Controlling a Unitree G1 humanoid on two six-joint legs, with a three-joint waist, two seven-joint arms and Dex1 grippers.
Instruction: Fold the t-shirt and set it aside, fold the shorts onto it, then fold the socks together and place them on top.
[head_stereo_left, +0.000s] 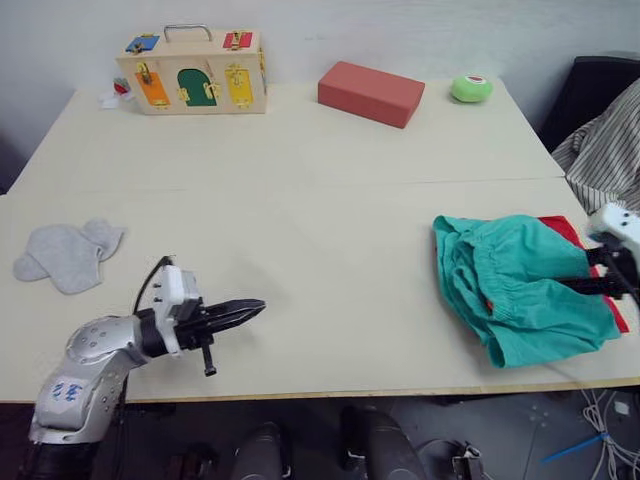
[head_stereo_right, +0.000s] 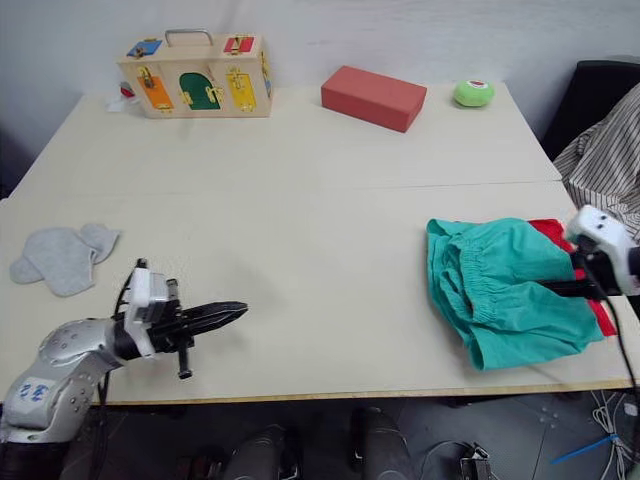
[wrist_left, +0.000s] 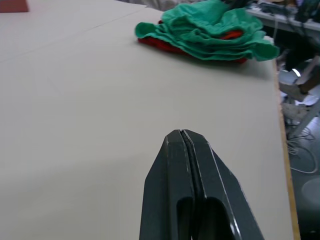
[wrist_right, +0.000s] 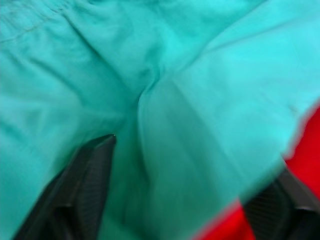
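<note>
Lay bunched at the right end of the pale wooden table (head_stereo_left: 300, 200): teal-green cloth shorts with a gathered waist (head_stereo_left: 515, 285), heaped on the folded bright red cloth t-shirt (head_stereo_left: 570, 235), of which only a red edge showed along the far and right sides. Reached in from the right edge of the table, the right gripper (wrist_right: 190, 200), black fingers spread wide apart over the teal cloth and red edge. Rested flat near the left edge, well apart from the pile, the pair of small light grey socks (head_stereo_left: 68, 255). Hovered near the front edge, just beside the socks, the left gripper (head_stereo_left: 245, 310), fingers pressed together on nothing, pointing toward the shorts.
</note>
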